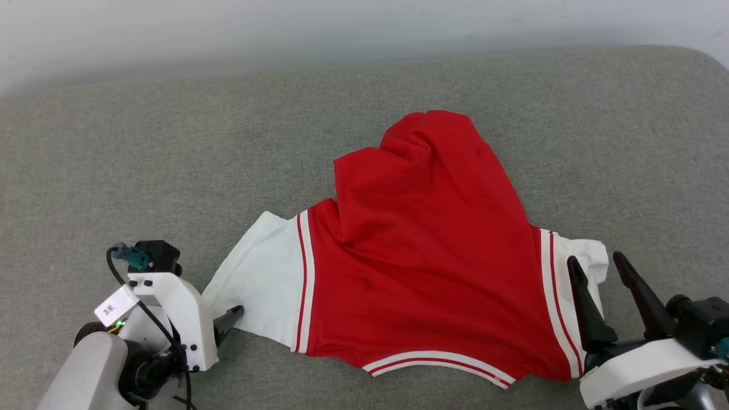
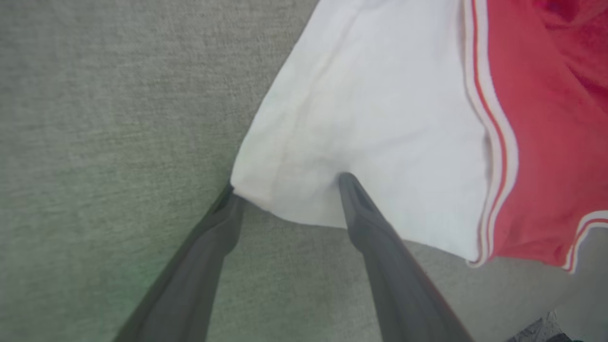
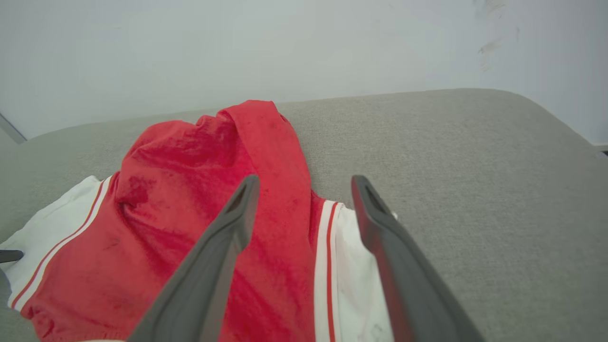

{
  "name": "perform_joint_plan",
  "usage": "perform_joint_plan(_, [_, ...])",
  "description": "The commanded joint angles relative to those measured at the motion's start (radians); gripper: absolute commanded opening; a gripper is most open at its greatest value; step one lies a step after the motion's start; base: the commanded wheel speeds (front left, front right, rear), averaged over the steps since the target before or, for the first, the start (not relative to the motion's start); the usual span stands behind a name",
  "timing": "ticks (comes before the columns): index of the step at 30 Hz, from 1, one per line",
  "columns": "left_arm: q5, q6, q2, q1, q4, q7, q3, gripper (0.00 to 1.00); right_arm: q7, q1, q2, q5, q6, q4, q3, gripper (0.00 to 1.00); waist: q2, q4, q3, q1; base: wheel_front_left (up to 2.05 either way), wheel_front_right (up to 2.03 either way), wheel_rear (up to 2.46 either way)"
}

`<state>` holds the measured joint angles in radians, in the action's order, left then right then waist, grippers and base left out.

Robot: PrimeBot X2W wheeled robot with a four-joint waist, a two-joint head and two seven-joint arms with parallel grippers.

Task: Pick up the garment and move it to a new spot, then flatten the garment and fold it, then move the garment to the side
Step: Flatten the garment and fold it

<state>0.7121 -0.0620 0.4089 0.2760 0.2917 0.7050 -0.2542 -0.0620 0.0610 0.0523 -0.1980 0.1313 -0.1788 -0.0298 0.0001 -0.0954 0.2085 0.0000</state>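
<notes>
**Jersey spread face-down, both grippers open at the sleeves**

A pale wall (image 1: 285,28) stands behind a worktop (image 1: 171,142) covered in grey woven fabric. The garment (image 1: 421,256) lies near the front middle of the worktop, its striped neck trim (image 1: 438,361) towards the robot and its hem end (image 1: 427,131) pushed up into a rumpled peak on the far side. The upper face is plain red with no lettering in sight, so I judge the back is uppermost. The shoulders lie fairly flat; the far half is creased and partly doubled over.

The left sleeve (image 1: 262,273) lies spread on the robot's left. The right sleeve (image 3: 351,266) is narrower and bunched.

The left gripper (image 2: 289,184) has its fingers spread. One tip is at the sleeve's outer corner and the other rests over the white cloth just inside the hem; nothing is pinched. The right gripper (image 1: 594,257) is also spread, with one finger above the striped shoulder trim and the other past the sleeve's edge, the sleeve between them.

The jersey looks light, thin and limp. It will sag and drag rather than hold a shape, and the woven cover will likely cling to it. A single-layer pinch could slip, so each gripper would do better to take the sleeve hem or shoulder seam, where the cloth is doubled. Lifting both sides evenly should let the crumpled far half hang out straight. The flattening is not yet done.
</notes>
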Motion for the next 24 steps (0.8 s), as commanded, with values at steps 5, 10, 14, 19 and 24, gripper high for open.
perform_joint_plan(5, [-0.015,-0.014,-0.032,-0.034,0.031,0.06,-0.084,0.0,-0.007,-0.016,-0.003,-0.023,-0.001,0.019,-0.026,1.0,-0.0001,-0.007,0.011,0.0,0.0,0.0,0.0])
perform_joint_plan(10, [-0.044,0.007,-0.028,-0.037,0.012,0.007,-0.078,0.0,-0.031,-0.018,-0.003,-0.048,-0.001,0.044,-0.061,1.0,-0.0001,-0.001,-0.006,0.0,0.0,0.0,0.0])
perform_joint_plan(14, [-0.066,0.032,-0.021,-0.037,-0.025,-0.063,-0.051,0.0,-0.079,-0.012,-0.003,-0.086,-0.001,0.08,-0.123,1.0,-0.0001,0.013,-0.027,0.0,0.0,0.0,0.0])
perform_joint_plan(19, [-0.079,0.061,-0.02,-0.059,-0.092,-0.138,-0.024,0.0,-0.215,-0.018,0.032,-0.134,-0.001,0.16,-0.199,1.0,-0.0001,0.031,-0.041,0.0,0.0,0.0,0.0])
perform_joint_plan(24, [-0.086,0.069,-0.013,-0.073,-0.157,-0.153,-0.024,0.0,-0.384,-0.065,0.104,-0.183,-0.001,0.231,-0.197,1.0,-0.0001,0.053,-0.027,0.0,0.0,0.0,0.0])
